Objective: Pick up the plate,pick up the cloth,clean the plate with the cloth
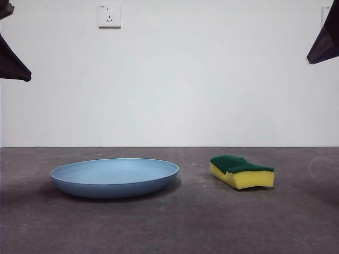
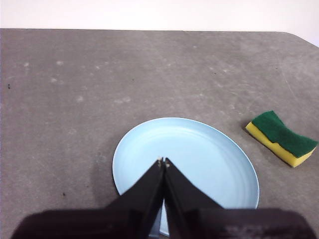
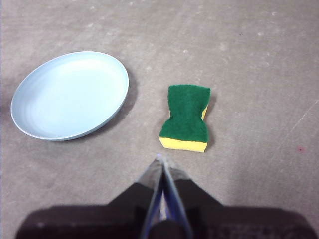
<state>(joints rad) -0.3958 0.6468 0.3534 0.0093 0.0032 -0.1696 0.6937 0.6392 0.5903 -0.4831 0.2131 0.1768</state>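
The light blue plate lies flat on the grey table, left of centre. The cloth is a yellow sponge with a dark green top, lying to the right of the plate and apart from it. My left gripper is shut and empty, held high above the plate; the sponge shows beside the plate in that view. My right gripper is shut and empty, held high above the table just short of the sponge; the plate lies off to one side. In the front view both arms show only as dark tips at the top corners.
A white wall stands behind the table, with a socket high up. The grey table top stretches in front of the plate and sponge. The table's far edge and a rounded corner show in the left wrist view.
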